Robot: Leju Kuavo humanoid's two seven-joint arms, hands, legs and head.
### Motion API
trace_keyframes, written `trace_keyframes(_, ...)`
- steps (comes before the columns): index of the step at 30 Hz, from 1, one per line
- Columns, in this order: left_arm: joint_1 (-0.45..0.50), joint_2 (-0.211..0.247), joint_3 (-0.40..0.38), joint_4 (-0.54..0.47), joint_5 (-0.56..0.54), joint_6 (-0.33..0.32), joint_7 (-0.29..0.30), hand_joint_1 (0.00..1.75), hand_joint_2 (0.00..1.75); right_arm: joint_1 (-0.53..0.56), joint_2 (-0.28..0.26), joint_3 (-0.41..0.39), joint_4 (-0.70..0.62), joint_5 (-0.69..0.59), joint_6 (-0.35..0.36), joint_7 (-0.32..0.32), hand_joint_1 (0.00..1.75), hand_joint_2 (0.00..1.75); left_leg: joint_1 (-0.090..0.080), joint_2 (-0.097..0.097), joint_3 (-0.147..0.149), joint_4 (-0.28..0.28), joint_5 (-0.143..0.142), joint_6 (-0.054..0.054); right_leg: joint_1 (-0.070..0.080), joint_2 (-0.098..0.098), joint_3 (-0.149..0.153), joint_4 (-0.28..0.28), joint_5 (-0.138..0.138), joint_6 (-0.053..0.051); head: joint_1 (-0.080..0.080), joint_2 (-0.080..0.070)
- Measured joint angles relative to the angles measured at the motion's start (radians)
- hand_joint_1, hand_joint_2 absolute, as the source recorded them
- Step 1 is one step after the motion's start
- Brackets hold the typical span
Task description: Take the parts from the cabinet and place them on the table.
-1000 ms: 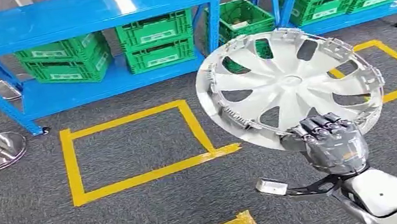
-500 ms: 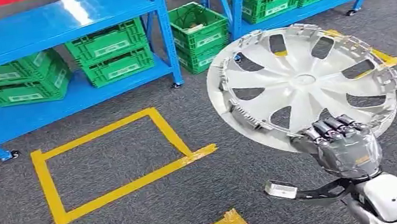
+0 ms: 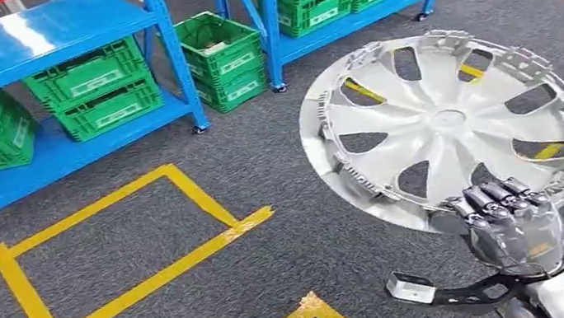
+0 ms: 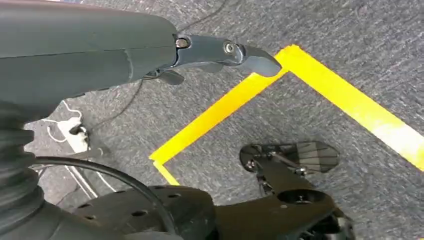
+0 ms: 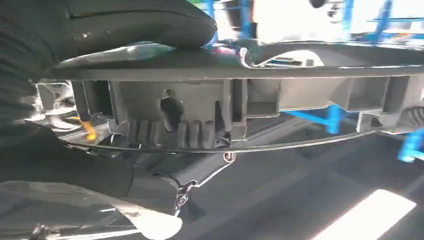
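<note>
We are turning right: across the last second the blue steel shelving [image 3: 38, 43], its green plastic crates [image 3: 90, 90] and the yellow floor tape square [image 3: 129, 247] are all sliding left in our head view, so it is the camera shifting, not the things. That suggests we are leaving the cabinet and carrying toward a table we cannot yet see. Our left hand [image 4: 220, 52] is hanging low over the grey carpet, its fingers [image 4: 250, 57] apart and empty. Our right hand [image 3: 512, 222] is staying raised, its fingers [image 3: 488, 198] gripping the lower rim of the round silver plastic wheel cover [image 3: 444, 124], which is fanning up and away beyond the fingertips, tilted toward us.
</note>
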Motion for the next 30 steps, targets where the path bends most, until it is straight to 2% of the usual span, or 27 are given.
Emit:
trace_keyframes(1,-0.001,-0.001,0.008,0.000,0.000,0.000,0.000,0.00,1.75,0.007,0.006,-0.008,-0.008,0.000,0.000,-0.001,1.75,1.75,0.000,0.012,0.002,0.000,-0.002,-0.003,0.000,-0.014,0.059,-0.104,0.044,-0.004,0.000,0.000)
trace_keyframes(2,-0.002,-0.002,0.015,0.000,0.001,0.000,0.000,0.00,1.75,0.012,0.010,-0.013,-0.014,0.000,0.000,-0.002,1.75,1.75,-0.001,0.021,0.006,0.000,-0.005,-0.007,0.002,-0.052,0.120,-0.204,0.075,-0.007,0.000,0.000)
trace_keyframes(3,-0.002,-0.002,0.018,0.000,0.004,0.000,0.000,0.00,1.75,0.012,0.015,-0.016,-0.019,0.000,0.000,-0.004,1.75,1.75,-0.008,0.031,0.007,0.001,-0.009,-0.013,0.015,-0.085,0.141,-0.243,0.055,-0.010,0.001,0.000)
trace_keyframes(4,-0.002,-0.002,0.022,0.000,0.006,0.000,0.000,0.00,1.75,0.017,0.022,-0.020,-0.027,0.000,0.000,-0.008,1.75,1.75,-0.011,0.038,0.007,0.004,-0.010,-0.019,0.012,-0.067,0.145,-0.246,0.064,-0.023,-0.002,0.000)
trace_keyframes(5,-0.003,-0.001,0.027,0.000,0.009,0.000,-0.002,0.00,1.75,0.021,0.027,-0.025,-0.034,0.000,0.000,-0.009,1.75,1.75,-0.011,0.047,0.009,0.003,-0.010,-0.023,0.014,-0.057,0.141,-0.243,0.064,-0.026,0.000,0.000)
trace_keyframes(7,-0.005,-0.001,0.036,0.000,0.011,-0.003,-0.004,0.00,1.75,0.033,0.032,-0.033,-0.041,0.000,0.000,-0.010,1.75,1.75,-0.009,0.068,0.018,-0.002,-0.011,-0.033,0.016,-0.035,0.138,-0.245,0.066,-0.037,0.000,0.000)
trace_keyframes(8,-0.007,-0.001,0.038,0.000,0.011,-0.004,-0.005,0.00,1.75,0.039,0.037,-0.037,-0.048,0.000,0.000,-0.011,1.75,1.75,-0.004,0.044,0.017,0.005,-0.022,-0.043,0.008,-0.027,0.143,-0.251,0.072,-0.046,-0.001,0.000)
trace_keyframes(9,-0.008,0.000,0.041,0.000,0.013,-0.005,-0.005,0.00,1.75,0.041,0.042,-0.037,-0.054,0.000,0.000,-0.011,1.75,1.75,-0.001,-0.009,0.007,0.035,-0.047,-0.045,0.007,-0.018,0.143,-0.251,0.072,-0.050,-0.005,0.000)
trace_keyframes(10,-0.008,0.000,0.042,0.000,0.016,-0.006,-0.006,0.00,1.75,0.040,0.043,-0.038,-0.055,0.000,0.000,-0.011,1.75,1.75,-0.001,-0.034,-0.020,0.101,-0.088,-0.046,0.007,-0.008,0.142,-0.251,0.073,-0.055,-0.006,0.000)
trace_keyframes(11,-0.006,0.002,0.046,0.000,0.019,-0.007,-0.006,0.00,1.75,0.040,0.045,-0.038,-0.056,0.000,0.000,-0.011,1.75,1.75,-0.002,-0.042,-0.059,0.189,-0.131,-0.047,0.008,0.003,0.142,-0.251,0.073,-0.057,-0.007,0.000)
trace_keyframes(12,-0.004,0.002,0.051,0.000,0.025,-0.009,-0.006,0.00,1.75,0.040,0.049,-0.038,-0.056,0.000,0.000,-0.013,1.75,1.75,-0.002,-0.045,-0.094,0.267,-0.160,-0.047,0.010,0.017,0.142,-0.251,0.073,-0.059,-0.008,0.000)
trace_keyframes(13,-0.002,0.003,0.056,0.000,0.027,-0.009,-0.006,0.00,1.75,0.041,0.050,-0.038,-0.056,0.000,0.000,-0.013,1.75,1.75,-0.003,-0.045,-0.117,0.313,-0.167,-0.046,0.011,0.031,0.143,-0.250,0.073,-0.059,-0.007,0.000)
trace_keyframes(14,-0.002,0.003,0.061,0.000,0.030,-0.009,-0.006,0.00,1.75,0.042,0.053,-0.038,-0.056,0.000,0.000,-0.013,1.75,1.75,-0.003,-0.046,-0.119,0.310,-0.149,-0.044,0.011,0.046,0.143,-0.250,0.073,-0.059,-0.008,0.000)
trace_keyframes(16,-0.003,0.003,0.066,0.000,0.030,-0.009,-0.006,0.00,1.75,0.045,0.055,-0.038,-0.056,0.000,0.000,-0.014,1.75,1.75,-0.002,-0.054,-0.070,0.188,-0.062,-0.038,0.011,0.074,0.144,-0.247,0.073,-0.059,-0.008,0.000)
trace_keyframes(17,-0.003,0.003,0.066,0.000,0.023,-0.009,-0.006,0.00,1.75,0.046,0.055,-0.038,-0.057,0.000,0.000,-0.016,1.75,1.75,-0.002,-0.077,-0.024,0.080,-0.006,-0.032,0.011,0.090,0.145,-0.245,0.073,-0.058,-0.008,0.000)
trace_keyframes(18,-0.003,0.006,0.066,0.000,0.017,-0.008,-0.006,0.00,1.75,0.047,0.057,-0.038,-0.059,0.000,0.000,-0.019,1.75,1.75,0.002,-0.136,-0.002,0.031,-0.002,-0.024,0.007,0.097,0.142,-0.244,0.074,-0.055,-0.006,0.000)
trace_keyframes(19,-0.003,0.004,0.066,0.000,0.013,-0.007,-0.007,0.00,1.75,0.044,0.058,-0.039,-0.059,0.000,0.000,-0.019,1.75,1.75,0.005,-0.147,0.002,0.010,-0.004,-0.024,0.011,0.111,0.134,-0.239,0.075,-0.048,-0.006,0.000)
trace_keyframes(21,-0.003,0.004,0.066,0.000,0.011,-0.005,-0.008,0.00,1.75,0.047,0.059,-0.039,-0.062,0.001,0.000,-0.020,1.75,1.75,-0.003,-0.130,0.001,0.009,-0.008,-0.024,0.001,0.132,0.123,-0.243,0.082,-0.032,-0.006,0.000)
trace_keyframes(22,-0.003,0.004,0.066,0.000,0.010,-0.005,-0.008,0.00,1.75,0.051,0.059,-0.040,-0.062,0.001,0.000,-0.020,1.75,1.75,-0.005,-0.118,0.002,0.008,-0.006,-0.021,-0.001,0.144,0.122,-0.249,0.087,-0.023,-0.008,0.000)
trace_keyframes(23,-0.005,0.001,0.066,0.000,0.009,-0.005,-0.010,0.00,1.75,0.054,0.060,-0.042,-0.064,0.001,0.000,-0.021,1.75,1.75,0.004,-0.104,0.005,-0.008,0.002,-0.012,0.001,0.142,0.110,-0.245,0.085,-0.019,-0.008,0.000)
trace_keyframes(24,-0.008,0.004,0.066,0.000,0.005,-0.002,-0.010,0.00,1.75,0.058,0.060,-0.044,-0.065,0.000,0.000,-0.022,1.75,1.75,0.004,-0.090,0.009,-0.012,0.005,-0.006,0.006,0.074,0.102,-0.228,0.072,-0.016,-0.004,0.000)
trace_keyframes(25,-0.007,0.003,0.066,0.000,-0.001,0.003,-0.013,0.00,1.75,0.053,0.060,-0.045,-0.065,0.000,0.000,-0.024,1.75,1.75,0.002,-0.079,0.008,-0.012,0.005,0.000,0.007,0.032,0.077,-0.177,0.039,-0.013,0.003,0.000)
trace_keyframes(26,-0.006,0.003,0.066,0.000,-0.011,0.011,-0.013,0.00,1.75,0.051,0.060,-0.047,-0.065,0.000,0.000,-0.025,1.75,1.75,0.000,-0.065,0.008,-0.012,0.004,0.001,0.005,0.014,0.041,-0.102,0.002,-0.008,0.003,0.000)
trace_keyframes(27,-0.003,0.003,0.065,0.000,-0.021,0.021,-0.013,0.00,1.75,0.052,0.061,-0.047,-0.065,0.000,0.000,-0.026,1.75,1.75,-0.002,-0.051,0.008,-0.012,0.004,0.002,0.003,0.008,0.003,-0.021,-0.032,-0.005,0.003,0.000)
trace_keyframes(28,-0.001,0.004,0.064,0.000,-0.031,0.031,-0.013,0.00,1.75,0.053,0.062,-0.047,-0.065,0.001,0.000,-0.028,1.75,1.75,-0.003,-0.035,0.007,-0.011,0.003,0.002,0.001,0.007,-0.031,0.049,-0.054,-0.002,0.003,0.000)
trace_keyframes(29,-0.001,0.005,0.063,0.000,-0.040,0.039,-0.013,0.00,1.75,0.055,0.062,-0.048,-0.065,0.001,0.000,-0.029,1.75,1.75,-0.003,-0.021,0.008,-0.011,0.002,0.001,0.001,0.006,-0.037,0.062,-0.048,0.000,0.003,0.000)
trace_keyframes(30,-0.002,0.006,0.063,0.000,-0.045,0.045,-0.013,0.00,1.75,0.056,0.062,-0.050,-0.065,0.001,0.000,-0.029,1.75,1.75,-0.003,-0.009,0.009,-0.011,0.000,0.000,0.000,0.003,-0.015,0.025,-0.020,0.001,0.003,0.000)
